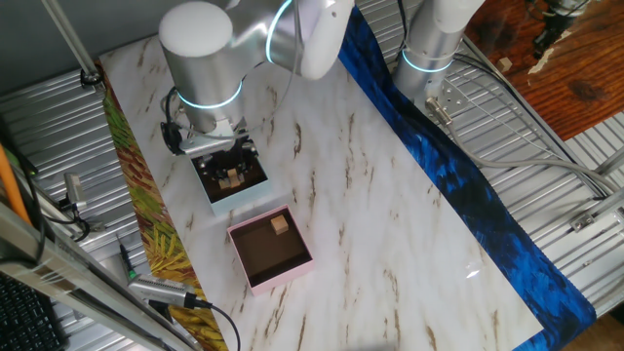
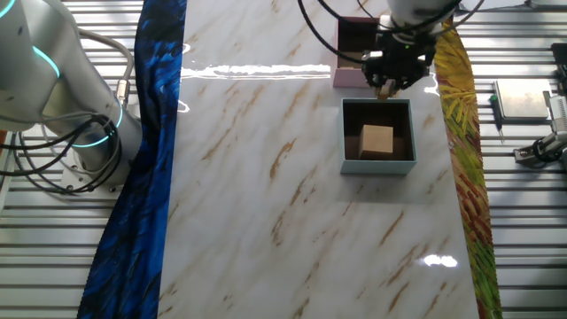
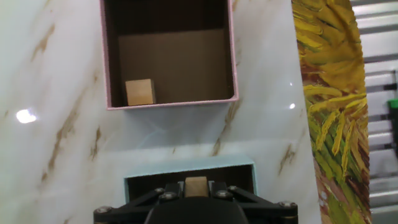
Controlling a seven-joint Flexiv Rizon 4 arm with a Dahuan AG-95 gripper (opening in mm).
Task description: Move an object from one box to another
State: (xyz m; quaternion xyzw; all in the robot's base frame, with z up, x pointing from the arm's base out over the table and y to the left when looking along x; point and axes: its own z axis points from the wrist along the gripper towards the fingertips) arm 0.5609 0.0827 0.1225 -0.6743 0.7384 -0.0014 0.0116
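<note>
The light-blue box [image 2: 378, 166] sits on the marble worktop [image 2: 266, 177] with its sides square to the pink box [image 3: 169, 102], which lies just beside it; a narrow strip of worktop separates them. Both boxes are square, so neither has a long axis.

The gripper [image 2: 386, 87] stands over the far edge of the light-blue box, at the side nearest the pink box.

The other fixed view shows a wooden cube [image 2: 377, 140] resting on the floor of the light-blue box, apart from the jaws. The hand view does not show this cube. It does show a small tan block [image 3: 196, 186] lying directly between the jaws at the bottom edge of the frame, and a second small wooden cube [image 3: 140, 92] in the near left corner of the pink box.

The first fixed view shows the arm body covering most of the light-blue box; its contents are unclear there.

The jaws appear to pinch the small tan block, with one jaw at each side of it.
</note>
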